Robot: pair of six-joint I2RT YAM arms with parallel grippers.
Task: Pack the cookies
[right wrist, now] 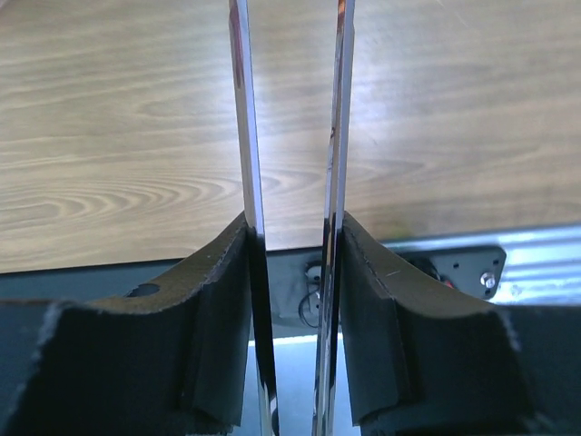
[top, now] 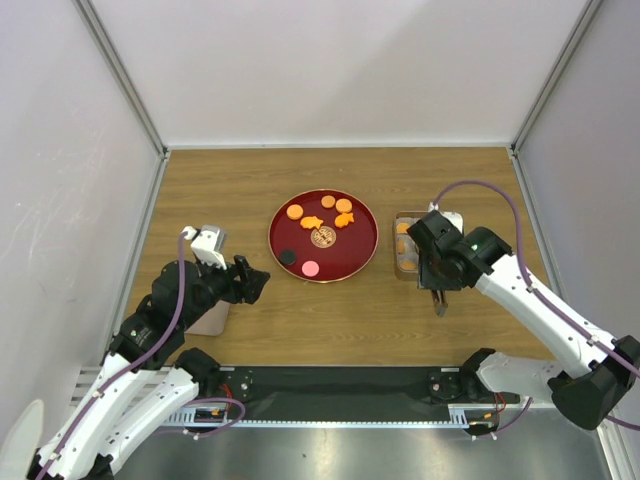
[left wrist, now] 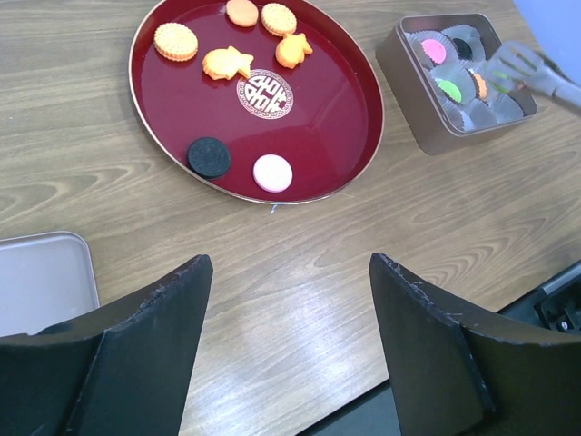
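The cookies lie on a dark-red plate [top: 360, 250]: three round orange ones [left wrist: 175, 41], two orange fish [left wrist: 227, 64], one black [left wrist: 209, 156] and one pink [left wrist: 272, 173]. More sit in paper cups in the metal tin [top: 399, 264], among them pink [left wrist: 433, 50] and green [left wrist: 448, 89]. My left gripper [top: 258, 283] is open and empty, left of the plate, above bare wood [left wrist: 290, 263]. My right gripper [top: 437, 270] is beside the tin, shut on metal tongs [right wrist: 243, 136]. The tongs' tips [left wrist: 522, 64] hover just in front of the tin.
A flat grey tin lid [left wrist: 41, 277] lies on the table under my left arm, also in the top view [top: 208, 318]. The black base rail [right wrist: 408, 263] runs along the near edge. White walls enclose the table.
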